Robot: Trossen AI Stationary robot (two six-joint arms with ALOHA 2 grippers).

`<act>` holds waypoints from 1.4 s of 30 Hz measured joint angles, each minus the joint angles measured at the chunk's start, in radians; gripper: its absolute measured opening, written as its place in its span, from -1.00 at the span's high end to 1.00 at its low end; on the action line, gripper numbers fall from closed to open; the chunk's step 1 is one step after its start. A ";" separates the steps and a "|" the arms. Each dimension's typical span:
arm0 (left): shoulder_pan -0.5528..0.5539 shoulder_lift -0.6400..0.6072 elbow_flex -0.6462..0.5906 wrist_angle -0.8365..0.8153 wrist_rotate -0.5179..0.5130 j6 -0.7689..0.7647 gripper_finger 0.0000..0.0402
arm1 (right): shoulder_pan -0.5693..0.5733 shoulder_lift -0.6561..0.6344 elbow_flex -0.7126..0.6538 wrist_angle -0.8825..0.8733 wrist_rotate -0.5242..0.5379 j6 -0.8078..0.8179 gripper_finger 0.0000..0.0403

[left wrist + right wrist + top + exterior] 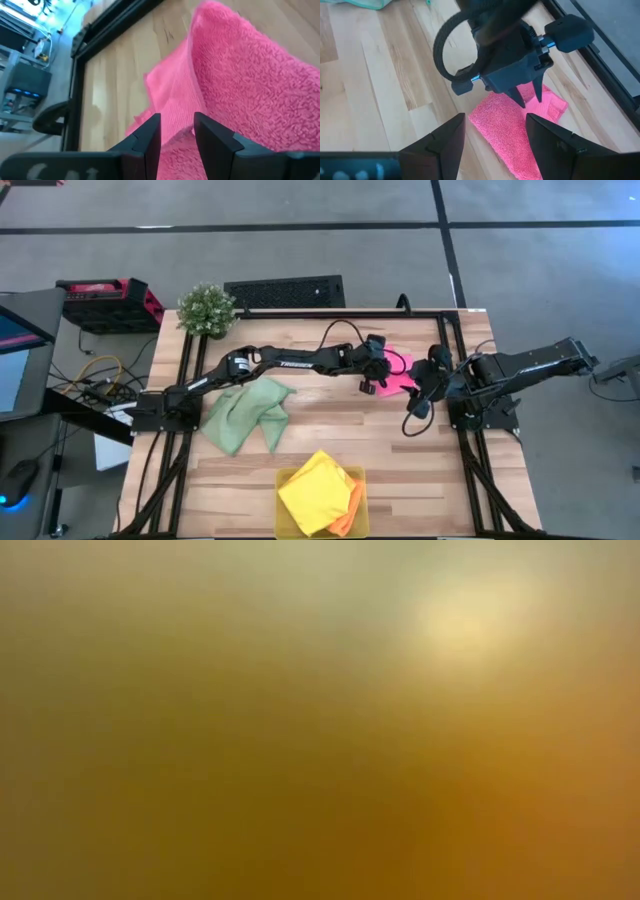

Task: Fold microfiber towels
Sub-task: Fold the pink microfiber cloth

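Pink towel [512,127] (on the table) below part-open left end effector [529,98], right end effector [495,131] spread just beside.

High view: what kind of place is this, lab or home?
Probably a robot lab or workshop: a wooden table in a black frame on grey concrete floor, a red-and-black case and loose cables beside it, a monitor at the edge.
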State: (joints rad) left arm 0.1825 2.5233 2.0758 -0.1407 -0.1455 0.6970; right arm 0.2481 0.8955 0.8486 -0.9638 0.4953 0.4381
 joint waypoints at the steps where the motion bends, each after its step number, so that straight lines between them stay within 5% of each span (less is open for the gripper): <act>1: 0.000 0.000 0.000 -0.002 -0.001 -0.006 0.45 | 0.000 0.000 0.000 0.000 0.000 0.000 -0.16; 12: -0.036 -0.003 0.027 -0.189 -0.015 0.128 0.45 | 0.000 0.000 0.000 0.000 0.000 0.000 -0.16; 26: -0.032 0.063 0.026 -0.022 -0.156 0.239 0.45 | 0.000 0.000 0.000 -0.001 -0.001 0.000 -0.16; 42: 0.008 0.065 0.024 0.192 -0.161 0.260 0.45 | 0.000 0.000 0.000 0.000 -0.001 0.000 -0.16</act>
State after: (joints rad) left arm 0.1902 2.5881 2.1002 0.0511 -0.3061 0.9567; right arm 0.2481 0.8955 0.8486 -0.9642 0.4946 0.4377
